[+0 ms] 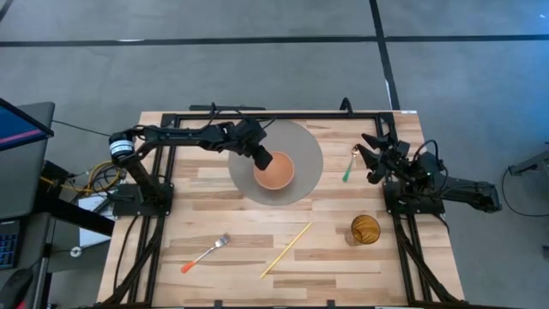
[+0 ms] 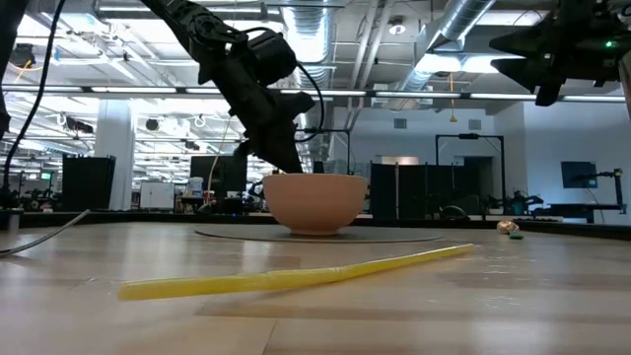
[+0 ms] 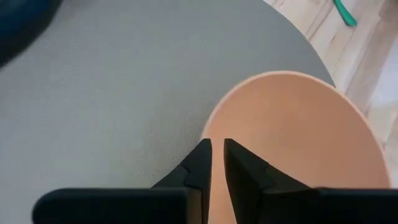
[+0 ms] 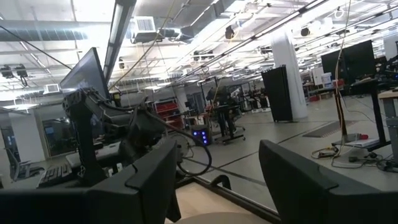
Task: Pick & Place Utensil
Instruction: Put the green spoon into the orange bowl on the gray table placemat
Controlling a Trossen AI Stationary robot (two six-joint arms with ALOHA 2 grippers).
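A peach bowl (image 1: 276,172) (image 2: 314,202) stands on a round grey mat (image 1: 302,142) in the far middle of the table. My left gripper (image 1: 262,160) (image 3: 216,152) is above the bowl's left rim, shut but not gripping it. An orange-handled fork (image 1: 204,254) and a yellow stick (image 1: 286,250) (image 2: 296,278) lie flat near the near edge. A green-handled spoon (image 1: 351,163) lies to the right of the mat. My right gripper (image 1: 371,151) (image 4: 217,162) hangs open above the table's right side, beside the spoon, touching nothing. My left gripper holds nothing, its closed fingertips over the left part of the bowl, above the mat. The fingers slant down from the far left. The bowl stands upright with its foot on the mat (image 2: 394,236).
An amber glass (image 1: 364,230) stands near the right edge, toward the near side. A black frame (image 1: 283,114) runs round the table's edges. Bare wood shows between the mat and the near utensils.
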